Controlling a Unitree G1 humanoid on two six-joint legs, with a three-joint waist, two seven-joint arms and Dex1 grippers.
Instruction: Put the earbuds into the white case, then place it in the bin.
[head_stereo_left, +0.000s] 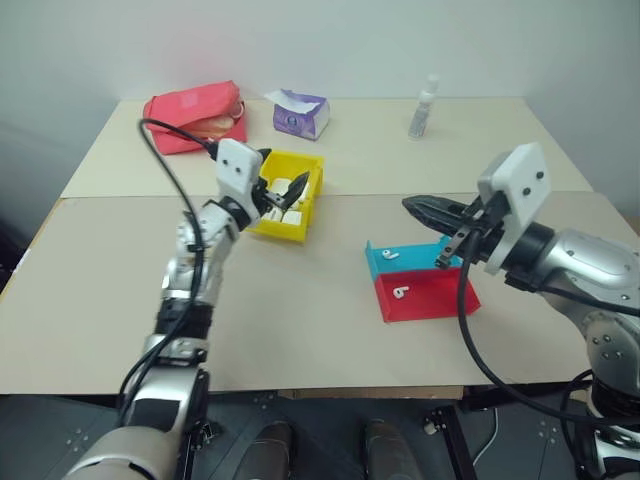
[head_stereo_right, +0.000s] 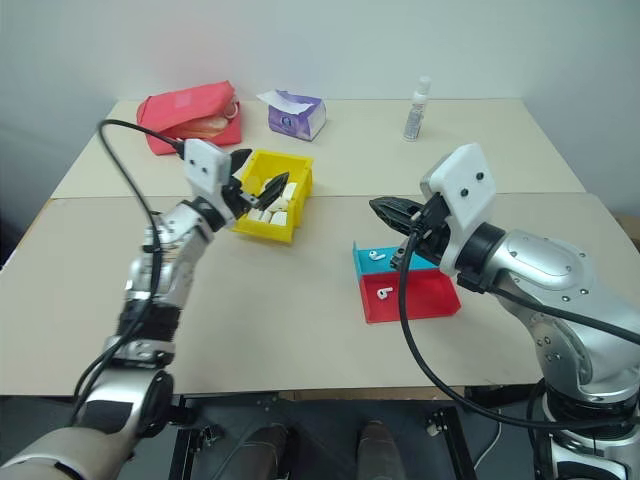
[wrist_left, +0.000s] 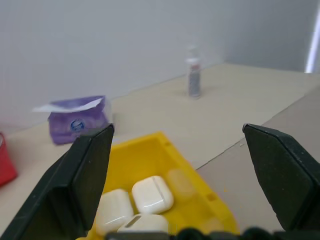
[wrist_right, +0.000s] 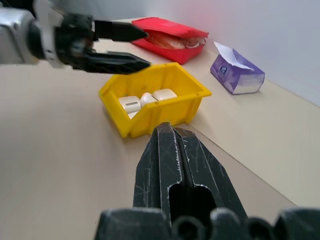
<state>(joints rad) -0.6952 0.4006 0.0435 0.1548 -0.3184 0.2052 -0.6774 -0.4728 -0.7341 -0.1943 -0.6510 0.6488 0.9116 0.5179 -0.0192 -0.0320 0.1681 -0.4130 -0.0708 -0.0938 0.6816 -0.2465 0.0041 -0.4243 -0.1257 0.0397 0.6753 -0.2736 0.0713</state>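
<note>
My left gripper (head_stereo_left: 285, 188) hovers open over the near end of the yellow bin (head_stereo_left: 304, 226), with nothing between its fingers (wrist_left: 85, 175). White cases (wrist_left: 152, 194) lie side by side inside the bin, lids shut; I cannot tell one from another. Two earbuds lie on the flat tray: one earbud (head_stereo_left: 390, 255) on the teal part, the other earbud (head_stereo_left: 400, 292) on the red part. My right gripper (head_stereo_left: 412, 207) is shut and empty, held above the table just behind the tray and pointing toward the bin.
The teal-and-red tray (head_stereo_left: 445, 295) sits to the right of centre. A red pouch (head_stereo_left: 190, 118), a purple tissue box (head_stereo_left: 300, 112) and a small clear bottle (head_stereo_left: 423, 108) stand along the back of the table. A seam (head_stereo_left: 120, 197) runs across the tabletop.
</note>
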